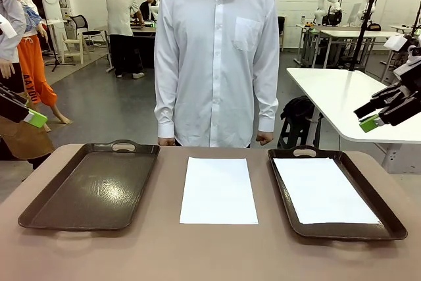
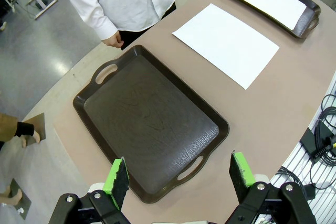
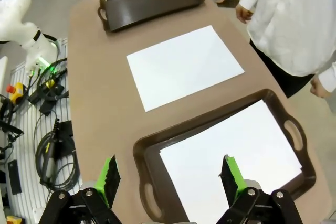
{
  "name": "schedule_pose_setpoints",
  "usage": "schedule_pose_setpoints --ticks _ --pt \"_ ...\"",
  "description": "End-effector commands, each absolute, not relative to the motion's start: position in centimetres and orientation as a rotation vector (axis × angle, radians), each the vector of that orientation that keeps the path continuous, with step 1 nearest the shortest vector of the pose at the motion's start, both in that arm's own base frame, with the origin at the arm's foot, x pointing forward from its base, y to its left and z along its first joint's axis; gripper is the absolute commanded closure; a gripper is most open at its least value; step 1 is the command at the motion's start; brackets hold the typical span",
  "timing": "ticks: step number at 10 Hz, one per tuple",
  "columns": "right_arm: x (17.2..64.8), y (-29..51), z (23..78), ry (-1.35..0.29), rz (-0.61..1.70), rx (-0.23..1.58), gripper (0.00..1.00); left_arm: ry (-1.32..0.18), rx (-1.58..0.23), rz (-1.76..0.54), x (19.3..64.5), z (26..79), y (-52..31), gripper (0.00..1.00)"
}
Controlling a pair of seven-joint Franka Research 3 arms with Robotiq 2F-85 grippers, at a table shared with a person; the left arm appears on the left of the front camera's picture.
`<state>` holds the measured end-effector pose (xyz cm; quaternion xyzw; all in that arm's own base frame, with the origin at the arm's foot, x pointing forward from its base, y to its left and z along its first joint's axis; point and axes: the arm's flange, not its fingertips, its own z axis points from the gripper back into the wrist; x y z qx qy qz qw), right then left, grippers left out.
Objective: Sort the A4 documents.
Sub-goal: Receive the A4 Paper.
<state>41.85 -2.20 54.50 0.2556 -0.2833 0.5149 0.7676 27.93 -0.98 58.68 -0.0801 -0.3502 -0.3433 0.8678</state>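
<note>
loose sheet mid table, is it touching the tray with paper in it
Apart. The front view shows a strip of bare table between the loose sheet and the tray.

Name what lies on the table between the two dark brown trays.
One white A4 sheet lies flat on the table, apart from both the empty left tray and the right tray holding paper; the front view shows it.
</note>
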Motion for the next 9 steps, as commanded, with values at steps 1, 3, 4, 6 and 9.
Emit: schedule_pose_setpoints --ticks 1,3,4,6,9 --pt "41.63 -2.02 54.32 -0.587 1.095 0.566 0.0 -0.732 -0.168 -0.718 27.96 58.64 -0.91 0.0" --pt "41.85 -2.2 54.5 -0.615 1.118 0.555 0.0 -0.732 -0.168 -0.718 27.96 58.64 -0.91 0.0" --pt "41.85 -2.2 54.5 -0.615 1.118 0.555 0.0 -0.732 -0.168 -0.718 27.96 58.64 -0.91 0.0" --pt "41.85 -2.2 54.5 -0.615 1.118 0.555 0.0 -0.732 -0.168 -0.718 27.96 58.64 -0.91 0.0" --pt "41.85 -2.2 54.5 -0.615 1.118 0.555 0.0 -0.732 -0.168 -0.718 27.96 58.64 -0.91 0.0"
